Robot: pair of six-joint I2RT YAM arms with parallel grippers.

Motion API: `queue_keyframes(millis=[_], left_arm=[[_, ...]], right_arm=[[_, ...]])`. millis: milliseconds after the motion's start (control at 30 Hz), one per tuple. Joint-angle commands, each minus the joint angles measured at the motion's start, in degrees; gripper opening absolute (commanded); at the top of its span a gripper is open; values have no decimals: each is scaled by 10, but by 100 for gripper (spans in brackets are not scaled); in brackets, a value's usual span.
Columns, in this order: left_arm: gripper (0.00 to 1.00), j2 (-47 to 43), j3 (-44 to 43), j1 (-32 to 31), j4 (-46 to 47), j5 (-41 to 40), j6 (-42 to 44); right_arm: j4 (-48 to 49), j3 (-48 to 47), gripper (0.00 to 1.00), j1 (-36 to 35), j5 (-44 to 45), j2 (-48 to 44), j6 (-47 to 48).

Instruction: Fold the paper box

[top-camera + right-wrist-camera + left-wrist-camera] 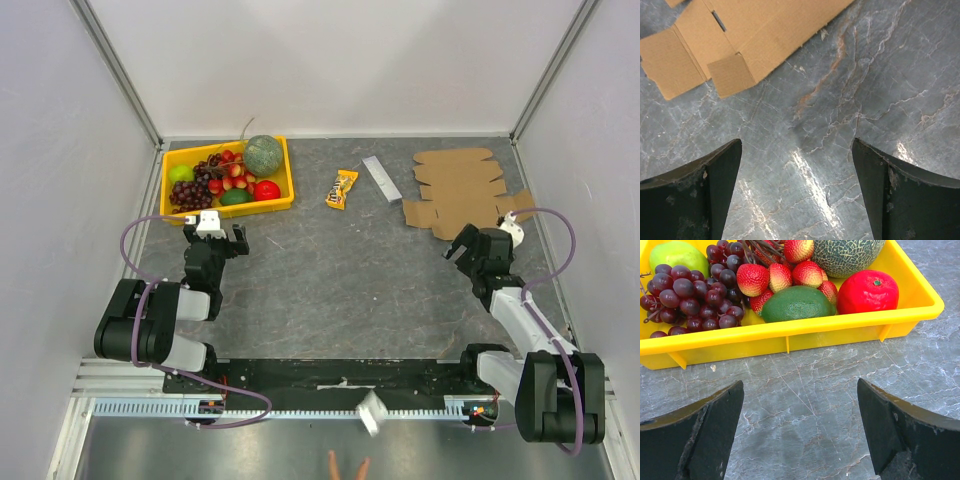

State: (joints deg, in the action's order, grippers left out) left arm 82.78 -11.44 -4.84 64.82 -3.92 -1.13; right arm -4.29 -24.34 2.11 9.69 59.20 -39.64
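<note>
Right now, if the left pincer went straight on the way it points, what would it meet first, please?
Probably the near wall of the yellow plastic fruit tray; only grey marbled tabletop lies between, depth unclear.

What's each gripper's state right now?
Left gripper: open, empty, near the yellow plastic fruit tray.
Right gripper: open, empty, near the flat brown cardboard sheet.

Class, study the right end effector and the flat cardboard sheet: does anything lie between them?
Nothing visible does. The open right end effector sits just short of the paper box, only bare table between them. The snack packet and grey bar lie left of the sheet, off that path.
</note>
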Motion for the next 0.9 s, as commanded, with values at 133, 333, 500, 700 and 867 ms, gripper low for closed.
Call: queue_keyframes(millis=[133, 333, 500, 700, 867], left_arm=[[100, 1, -10, 2, 17, 0, 24], [100, 0, -10, 1, 18, 0, 24], [100, 0, -10, 1, 18, -1, 24], [100, 0, -10, 2, 18, 0, 24], [100, 0, -10, 1, 18, 1, 24]], right_arm=[[17, 17, 98, 3, -3, 10, -5], [2, 10, 98, 4, 17, 10, -3], [-24, -12, 98, 6, 40, -16, -17], [-2, -35, 98, 21, 12, 25, -58], [30, -43, 98, 78, -55, 69, -77]])
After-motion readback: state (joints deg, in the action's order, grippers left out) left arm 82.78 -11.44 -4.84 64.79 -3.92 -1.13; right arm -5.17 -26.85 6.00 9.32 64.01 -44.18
